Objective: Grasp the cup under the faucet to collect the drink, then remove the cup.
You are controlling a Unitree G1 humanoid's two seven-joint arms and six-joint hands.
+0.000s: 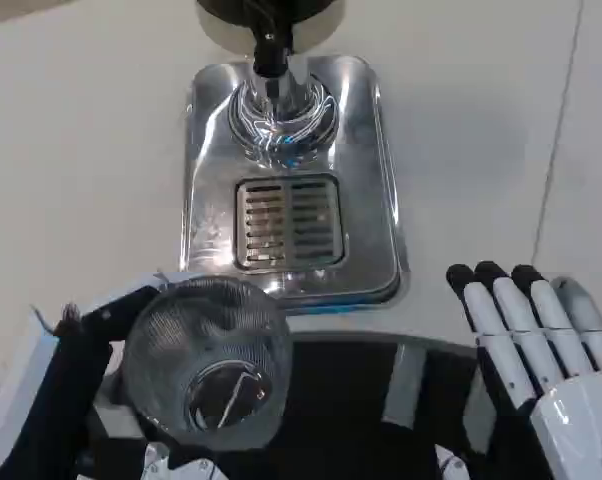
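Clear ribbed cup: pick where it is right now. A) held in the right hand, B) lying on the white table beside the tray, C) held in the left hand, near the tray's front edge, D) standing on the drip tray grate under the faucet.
C: the left hand grips the clear ribbed cup just in front of the drip tray, while the right hand is open and empty.

No text, label, brand, number or sign is legible on anything in the head view.

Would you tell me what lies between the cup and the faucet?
In the head view, the slotted grate of the steel drip tray lies between the cup and the faucet.
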